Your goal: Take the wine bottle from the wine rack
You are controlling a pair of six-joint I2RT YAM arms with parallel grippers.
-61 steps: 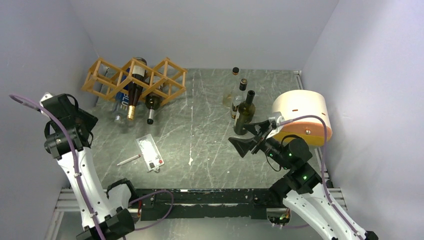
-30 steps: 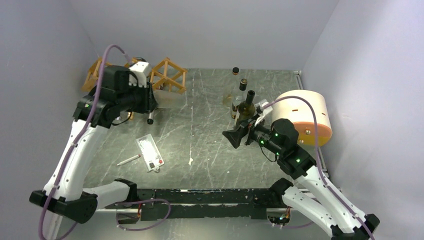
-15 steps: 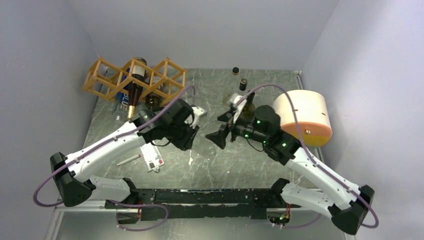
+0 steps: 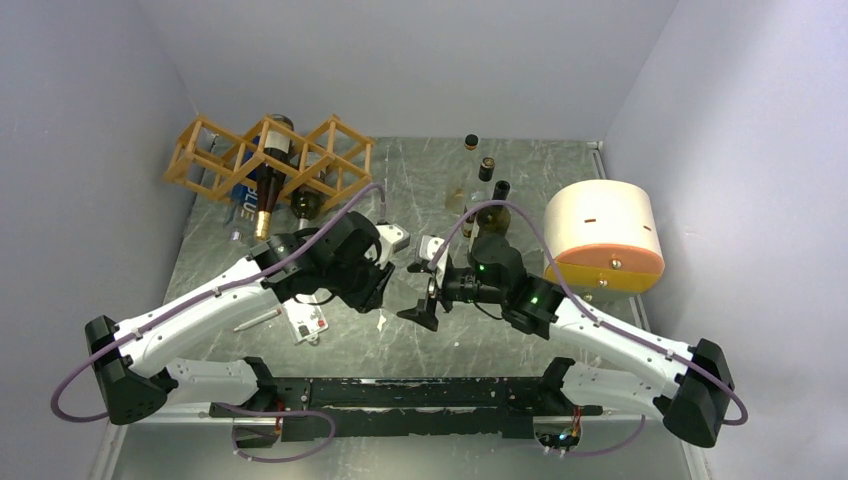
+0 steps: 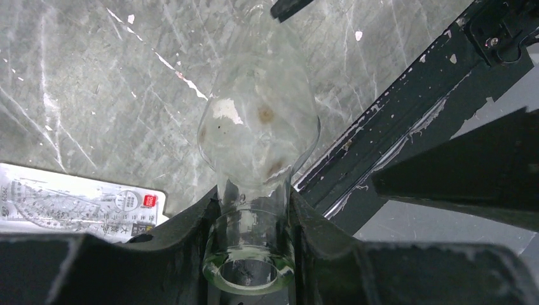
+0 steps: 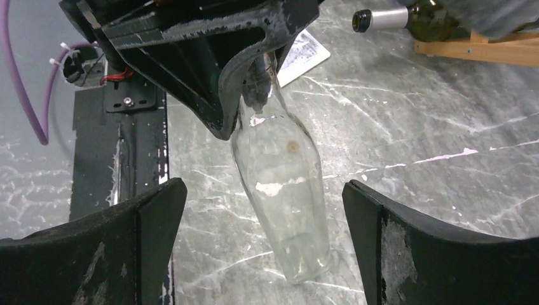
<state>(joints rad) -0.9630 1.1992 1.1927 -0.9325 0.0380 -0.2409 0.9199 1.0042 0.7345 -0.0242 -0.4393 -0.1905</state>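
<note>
My left gripper point(image 5: 251, 251) is shut on the neck of a clear glass wine bottle point(image 5: 257, 136), which hangs tilted above the table, base away from me. In the right wrist view the bottle point(image 6: 283, 184) hangs from those left fingers point(image 6: 245, 95). My right gripper point(image 6: 264, 254) stands open, one finger on each side of the bottle's lower body, not touching it. From above, the left gripper point(image 4: 383, 290) and right gripper point(image 4: 425, 303) meet at the table's near middle. The orange-brown wine rack point(image 4: 345, 150) stands back left, holding a dark bottle point(image 4: 270, 180).
A green bottle point(image 4: 305, 205) and a blue-labelled bottle point(image 4: 240, 205) lie at the rack's foot. Upright bottles point(image 4: 486, 168) stand back right beside a cream and orange drum point(image 4: 603, 235). A card point(image 4: 305, 322) and pen point(image 4: 255, 320) lie near left. A black rail point(image 4: 400, 395) lines the near edge.
The left arm has brought the clear bottle from the rack to the near middle. The right arm has swung left and nearer, its open fingers now flanking the bottle.
</note>
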